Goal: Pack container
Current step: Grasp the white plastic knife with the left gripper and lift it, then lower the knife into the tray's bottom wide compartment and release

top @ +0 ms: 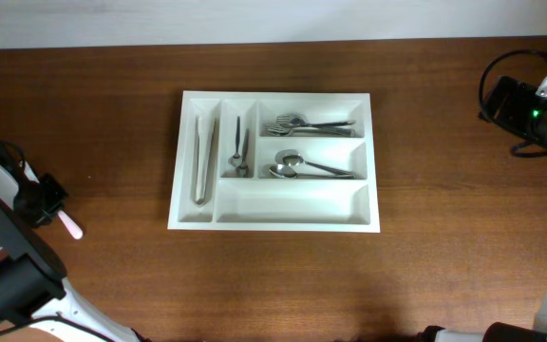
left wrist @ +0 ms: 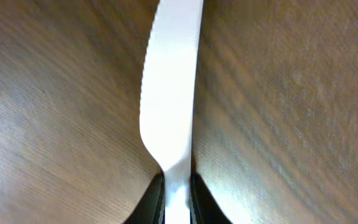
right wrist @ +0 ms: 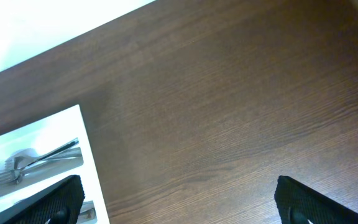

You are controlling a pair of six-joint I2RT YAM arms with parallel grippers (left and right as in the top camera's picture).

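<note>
Jaws of your left gripper (left wrist: 178, 190) are clamped on a white serrated plastic knife (left wrist: 169, 93); right gripper (right wrist: 179, 196) gapes, idle. White rectangular plastic five-compartment cutlery tray (top: 292, 226) sits mid-table, well apart. Align knife lengthwise over bare long bottom compartment (top: 292, 201); lower before releasing.

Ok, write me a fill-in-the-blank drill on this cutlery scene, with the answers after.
1. The left gripper is shut on a white plastic ____.
2. In the overhead view, the tongs lie in the ____ one of the cutlery tray's two narrow slots.
3. The forks lie in the compartment directly above the one holding the ____.
4. The right gripper is ____ and holds nothing.

Answers: knife; left; spoons; open.
</note>
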